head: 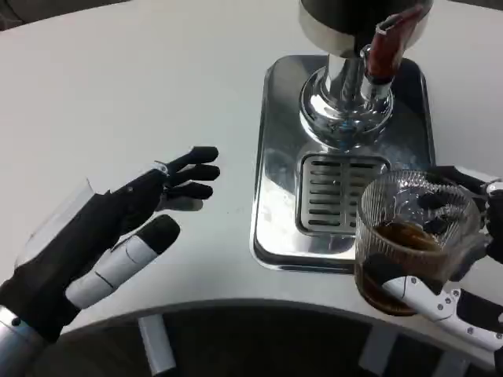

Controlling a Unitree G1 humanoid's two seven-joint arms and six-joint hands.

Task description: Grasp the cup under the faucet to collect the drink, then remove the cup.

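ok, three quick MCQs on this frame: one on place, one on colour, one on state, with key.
1. Where is the glass cup?
A. under the faucet
B. off the drip tray's front right corner
C. beside the left robot hand

2. The drink in the cup is
A. dark brown
B. clear
C. green

3. The left robot hand is
A. holding the cup
B. pressing the faucet lever
C. open, holding nothing

Key: B, the right robot hand holds the cup past the drip tray edge; A, brown liquid in its lower part; C, fingers spread above the table.
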